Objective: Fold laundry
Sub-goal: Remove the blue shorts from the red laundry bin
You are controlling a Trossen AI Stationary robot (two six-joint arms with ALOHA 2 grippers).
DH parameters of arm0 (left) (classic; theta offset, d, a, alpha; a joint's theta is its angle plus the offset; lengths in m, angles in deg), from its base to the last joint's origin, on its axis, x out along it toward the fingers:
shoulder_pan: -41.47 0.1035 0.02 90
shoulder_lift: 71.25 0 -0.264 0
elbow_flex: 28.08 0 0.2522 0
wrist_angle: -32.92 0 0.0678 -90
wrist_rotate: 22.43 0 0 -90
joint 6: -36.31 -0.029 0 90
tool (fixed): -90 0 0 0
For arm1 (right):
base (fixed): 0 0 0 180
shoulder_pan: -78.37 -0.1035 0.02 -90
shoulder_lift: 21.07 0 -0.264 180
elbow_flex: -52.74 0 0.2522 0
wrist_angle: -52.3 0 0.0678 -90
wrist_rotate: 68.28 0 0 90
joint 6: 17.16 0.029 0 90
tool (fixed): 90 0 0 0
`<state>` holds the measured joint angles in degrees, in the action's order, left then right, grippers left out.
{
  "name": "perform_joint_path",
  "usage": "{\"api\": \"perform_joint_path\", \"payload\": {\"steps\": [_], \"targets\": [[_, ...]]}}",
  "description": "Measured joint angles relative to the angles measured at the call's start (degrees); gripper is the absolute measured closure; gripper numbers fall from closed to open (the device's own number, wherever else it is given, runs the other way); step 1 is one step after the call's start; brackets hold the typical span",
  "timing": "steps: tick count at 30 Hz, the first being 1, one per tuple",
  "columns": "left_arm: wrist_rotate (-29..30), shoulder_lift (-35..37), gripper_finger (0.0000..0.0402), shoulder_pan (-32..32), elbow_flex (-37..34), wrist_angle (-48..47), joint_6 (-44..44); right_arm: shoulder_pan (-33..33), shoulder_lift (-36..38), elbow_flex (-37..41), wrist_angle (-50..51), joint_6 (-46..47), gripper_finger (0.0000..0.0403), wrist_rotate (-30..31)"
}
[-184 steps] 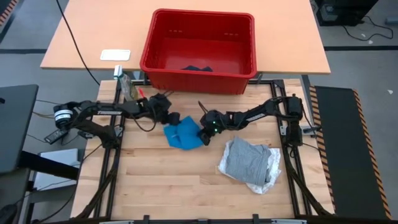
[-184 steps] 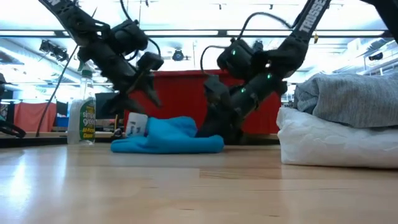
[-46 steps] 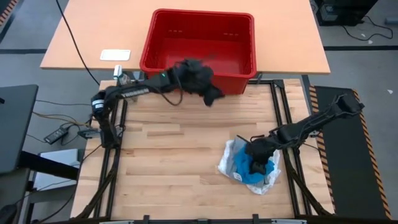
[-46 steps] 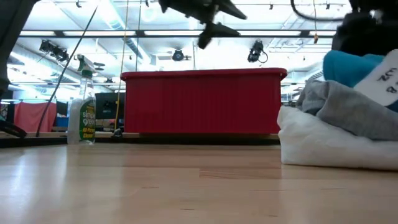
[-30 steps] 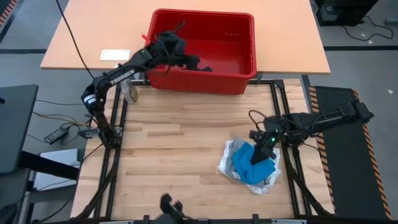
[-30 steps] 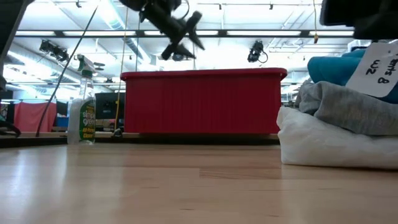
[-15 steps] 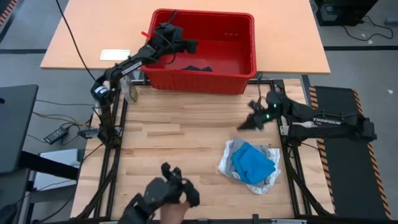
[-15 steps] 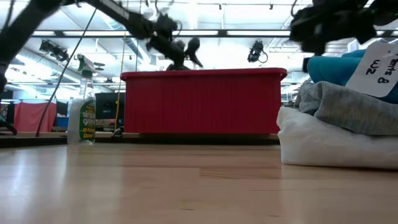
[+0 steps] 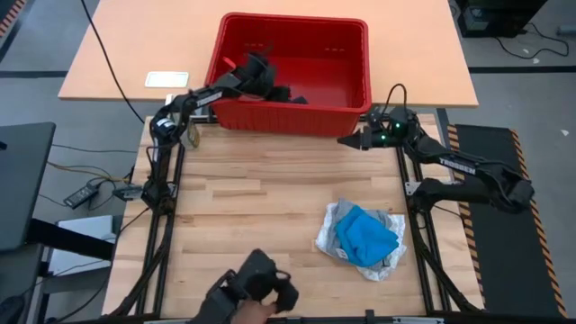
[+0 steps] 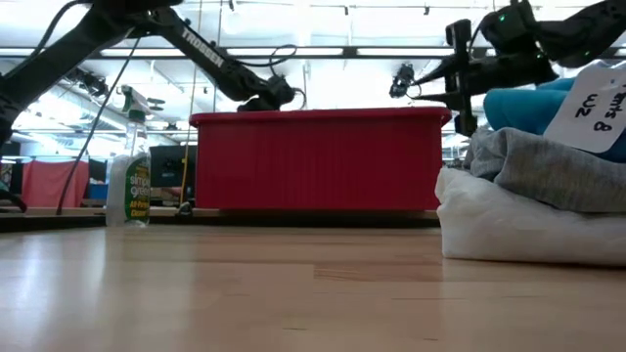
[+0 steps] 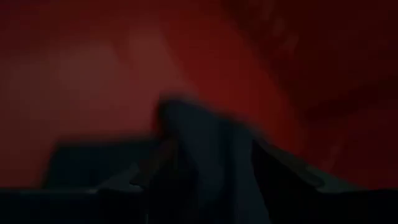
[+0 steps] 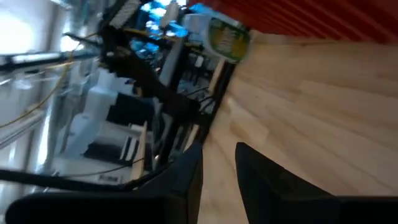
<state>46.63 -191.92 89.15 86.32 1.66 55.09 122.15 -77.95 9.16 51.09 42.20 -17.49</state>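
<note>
Reaching into the basket (image 9: pixel 351 63), left gripper (image 9: pixel 268 88) reaches navy garment (image 9: pixel 286 95) (claw unclear); right gripper (image 9: pixel 346 141), empty, apart, left blue (image 9: pixel 367 237) stacked.

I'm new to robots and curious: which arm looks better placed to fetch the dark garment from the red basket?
The left: its gripper is already inside the red basket by the dark navy garment. The right gripper hangs outside it.
</note>
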Motion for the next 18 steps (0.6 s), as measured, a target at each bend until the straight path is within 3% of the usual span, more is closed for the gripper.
{"api": "perform_joint_path", "payload": {"steps": [5, 9, 11, 18], "targets": [[0.8, -0.2, 0.0193, -3.5, 0.0, -13.3, -9.9, 1.0, -1.2, 0.0, -16.3, -3.8, 0.0300, -2.6], [2.4, -1.1, 0.0193, -6.3, 0.1, -17.8, -15.8, 2.2, -2.0, -0.6, -24.8, -11.4, 0.0300, 7.6], [4.7, -2.3, 0.0193, -7.5, 0.1, -18.0, -17.0, 2.8, -3.1, -2.5, -20.9, -17.8, 0.0300, 11.3], [9.0, -6.8, 0.0193, -9.2, 0.0, -15.9, -20.6, 1.9, -12.3, -16.7, 4.9, -38.2, 0.0300, 13.6]]}}
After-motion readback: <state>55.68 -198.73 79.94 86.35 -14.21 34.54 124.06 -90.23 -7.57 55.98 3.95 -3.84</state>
